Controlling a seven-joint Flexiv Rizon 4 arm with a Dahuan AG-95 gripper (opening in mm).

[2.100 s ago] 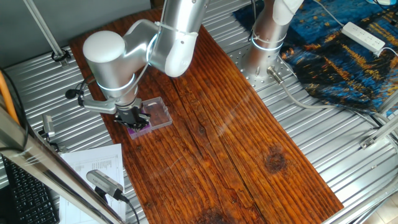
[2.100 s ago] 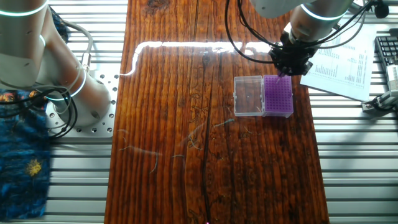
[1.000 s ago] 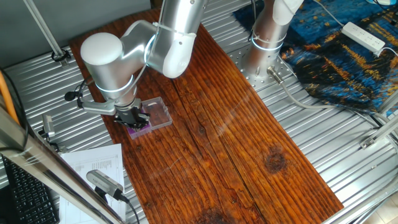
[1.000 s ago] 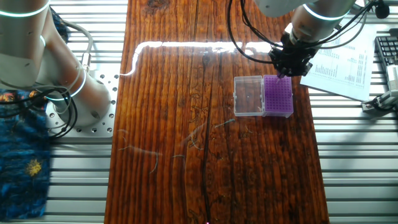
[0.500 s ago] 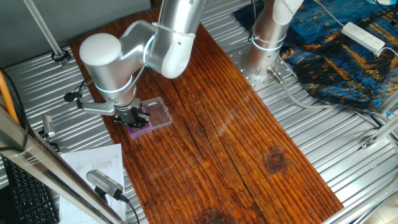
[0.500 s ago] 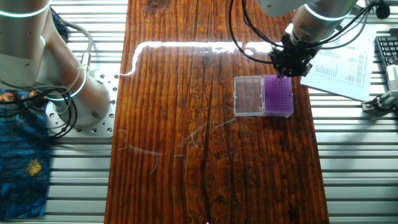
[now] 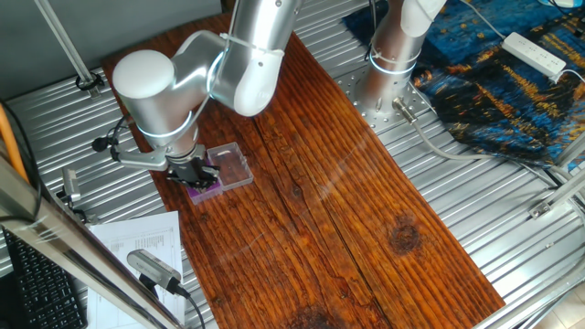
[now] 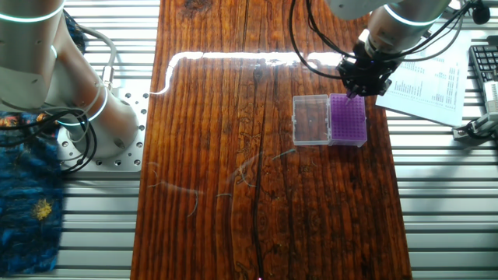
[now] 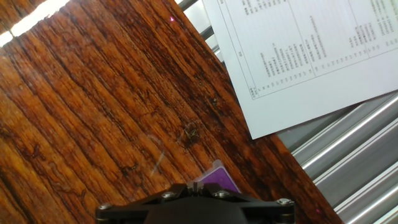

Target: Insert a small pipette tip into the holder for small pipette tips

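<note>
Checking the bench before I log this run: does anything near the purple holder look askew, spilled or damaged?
Nothing stands out. The purple holder lies flat on the wooden board with its clear box alongside, and the hand sits over its corner. The printed sheet overlaps the board's edge.

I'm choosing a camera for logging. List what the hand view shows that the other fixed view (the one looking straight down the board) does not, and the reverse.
Only the hand view: the printed rows on the paper sheet up close, and just one corner of the purple holder.
Only the fixed view: the whole holder, the clear box joined to it, and the gripper over the holder's far edge.
Both: wooden board, paper, holder.
</note>
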